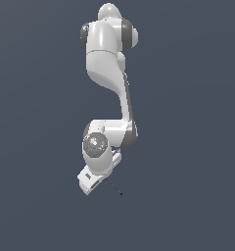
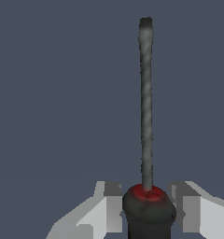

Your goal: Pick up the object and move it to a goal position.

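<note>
Fingers of pale grey metal stand on either side of the small screwdriver with its red-and-black handle and thin dark metal shaft in the wrist view, and the white two-fingered gripper is closed on that handle, the pads pressing against its rounded black body just below the red collar. From the collar the slim, slightly twisted shaft runs straight out away from the camera to a flat dark tip, with only plain blue-grey background behind it. In the exterior view the same gripper hangs at the low end of the white jointed Panda arm, tilted so that its body slants down toward the exterior view's left. The screwdriver pokes out from it as a thin dark line angled down toward the exterior view's right, ending in a small dark tip; its handle is hidden by the hand there. Farther up, the arm's wrist joint with its round grey cap sits above the gripper, and the forearm rises to the bulky white shoulder links at the top of the exterior view.
</note>
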`<state>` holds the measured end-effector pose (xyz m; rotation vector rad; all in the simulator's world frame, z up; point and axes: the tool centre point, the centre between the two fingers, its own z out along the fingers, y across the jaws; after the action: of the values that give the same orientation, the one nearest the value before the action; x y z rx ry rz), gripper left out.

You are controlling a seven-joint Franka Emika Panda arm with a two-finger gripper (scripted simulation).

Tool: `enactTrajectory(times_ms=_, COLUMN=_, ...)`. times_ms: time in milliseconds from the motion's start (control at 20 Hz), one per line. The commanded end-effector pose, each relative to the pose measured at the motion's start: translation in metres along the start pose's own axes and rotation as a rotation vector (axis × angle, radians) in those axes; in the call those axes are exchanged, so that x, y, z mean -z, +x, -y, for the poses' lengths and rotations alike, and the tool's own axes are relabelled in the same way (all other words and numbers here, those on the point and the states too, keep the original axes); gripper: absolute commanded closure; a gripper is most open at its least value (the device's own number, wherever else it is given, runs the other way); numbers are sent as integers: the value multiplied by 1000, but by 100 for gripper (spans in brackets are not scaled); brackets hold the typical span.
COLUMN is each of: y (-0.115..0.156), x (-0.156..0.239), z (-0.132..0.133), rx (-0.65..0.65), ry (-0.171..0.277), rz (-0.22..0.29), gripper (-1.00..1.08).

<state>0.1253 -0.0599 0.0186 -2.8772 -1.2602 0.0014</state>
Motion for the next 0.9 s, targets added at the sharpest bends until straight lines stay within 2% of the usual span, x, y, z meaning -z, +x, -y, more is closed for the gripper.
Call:
enactTrajectory(times_ms=0, y=3, x=1, z=-9, rx=0, ry=-1, rz=-1, gripper=108)
enactTrajectory(times_ms=850, y=18, x=2, z=-47, rx=1, ry=-1, rz=-1, gripper=108)
